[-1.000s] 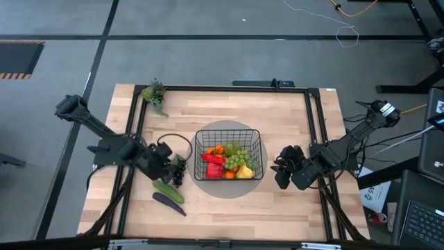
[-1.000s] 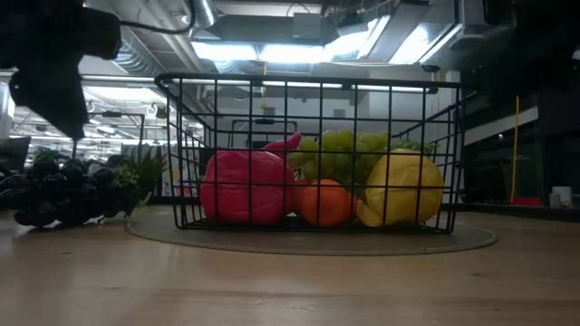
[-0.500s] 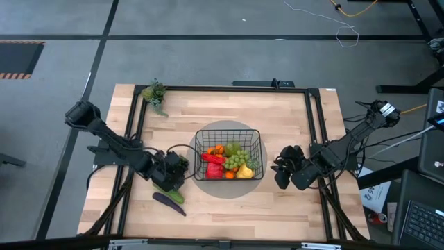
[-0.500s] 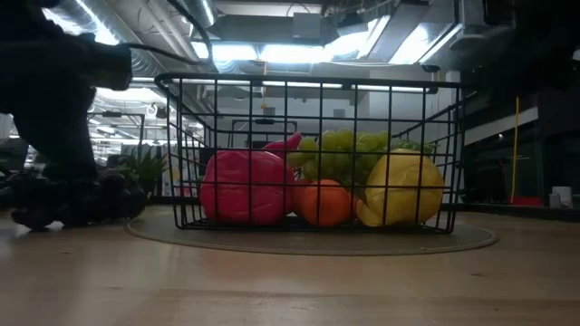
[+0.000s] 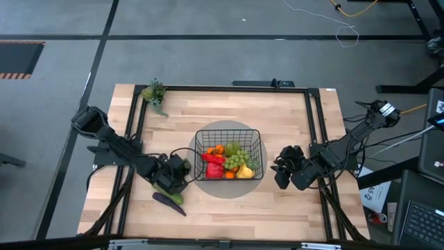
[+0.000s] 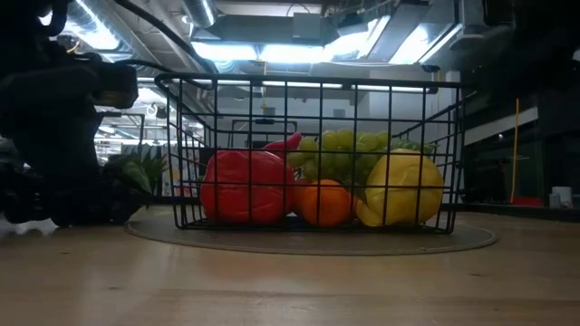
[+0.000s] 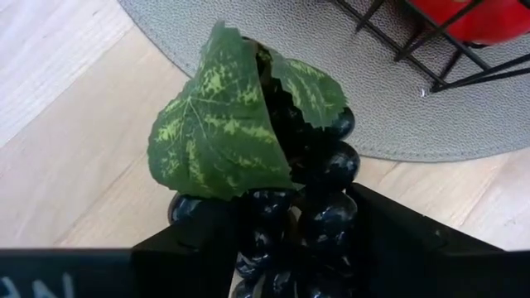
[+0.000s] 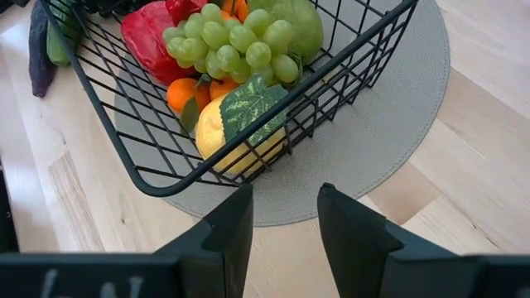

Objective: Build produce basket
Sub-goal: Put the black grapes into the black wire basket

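The black wire-mesh basket (image 5: pixel 229 130) (image 6: pixel 308 86) (image 8: pixel 166 170) sits on a round grey mat (image 5: pixel 229 189) at mid-table. It holds a red pepper (image 5: pixel 214 167), green grapes (image 5: pixel 238 160), a lemon (image 5: pixel 245 172), oranges (image 5: pixel 218 149) and a pear (image 5: pixel 232 146). My left gripper (image 5: pixel 177 169) (image 7: pixel 296 248) is down over the dark grapes (image 7: pixel 319 165), which lie at the mat's left edge under a green leaf (image 7: pixel 219 124). My right gripper (image 5: pixel 281 169) (image 8: pixel 286 215) waits open, right of the basket. My left gripper has the dark grapes' bunch (image 7: pixel 327 211) between its two fingers (image 7: pixel 389 240), one on each side, slanting down from the table's left. The bunch rests on the table at the mat's edge, leaf end pointing away from the gripper.
A cucumber (image 5: pixel 168 191) and a purple eggplant (image 5: pixel 168 203) lie on the wood just near-side of my left gripper. A small potted plant (image 5: pixel 154 94) stands at the far left corner. A black frame rail runs along the table's left, far and right sides.
My left gripper has moved toward the basket and come down onto the dark grapes, which it now covers in the high and low views. The grapes have stayed on the table.
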You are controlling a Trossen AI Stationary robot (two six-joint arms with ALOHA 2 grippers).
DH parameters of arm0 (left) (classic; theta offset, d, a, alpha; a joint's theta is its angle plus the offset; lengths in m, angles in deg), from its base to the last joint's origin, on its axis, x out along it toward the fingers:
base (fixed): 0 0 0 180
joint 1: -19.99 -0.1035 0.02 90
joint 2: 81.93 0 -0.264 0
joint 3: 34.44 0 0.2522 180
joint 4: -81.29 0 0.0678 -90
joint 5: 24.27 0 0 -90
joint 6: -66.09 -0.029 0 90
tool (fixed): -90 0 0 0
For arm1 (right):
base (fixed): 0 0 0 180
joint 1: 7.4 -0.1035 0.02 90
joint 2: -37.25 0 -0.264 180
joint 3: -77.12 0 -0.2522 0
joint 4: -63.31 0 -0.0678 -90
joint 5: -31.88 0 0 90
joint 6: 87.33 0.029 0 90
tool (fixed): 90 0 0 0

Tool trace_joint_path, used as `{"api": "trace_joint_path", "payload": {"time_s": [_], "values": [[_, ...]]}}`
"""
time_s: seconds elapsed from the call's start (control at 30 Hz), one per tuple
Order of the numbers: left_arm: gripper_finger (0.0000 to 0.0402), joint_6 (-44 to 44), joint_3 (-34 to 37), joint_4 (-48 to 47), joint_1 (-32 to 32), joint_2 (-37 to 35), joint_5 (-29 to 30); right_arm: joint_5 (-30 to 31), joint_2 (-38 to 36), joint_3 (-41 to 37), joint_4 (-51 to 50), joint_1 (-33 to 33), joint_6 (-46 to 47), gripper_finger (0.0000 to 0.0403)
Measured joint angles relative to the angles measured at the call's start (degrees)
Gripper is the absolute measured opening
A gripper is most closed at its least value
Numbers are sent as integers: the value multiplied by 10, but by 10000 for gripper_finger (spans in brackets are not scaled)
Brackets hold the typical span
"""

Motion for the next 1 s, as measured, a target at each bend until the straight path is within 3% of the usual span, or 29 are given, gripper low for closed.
{"api": "trace_joint_path", "payload": {"time_s": [0.17,0.4,0.77,1.0], "values": [[162,-1,2,-3,0,-20,-5,0,0,0,0,0,0,136],[23,-12,2,-32,2,-44,-10,13,0,0,0,0,0,136],[17,-14,4,-101,2,-128,59,14,0,0,-2,0,0,136],[16,-44,3,-101,1,-208,208,15,1,0,-2,0,-1,136]]}}
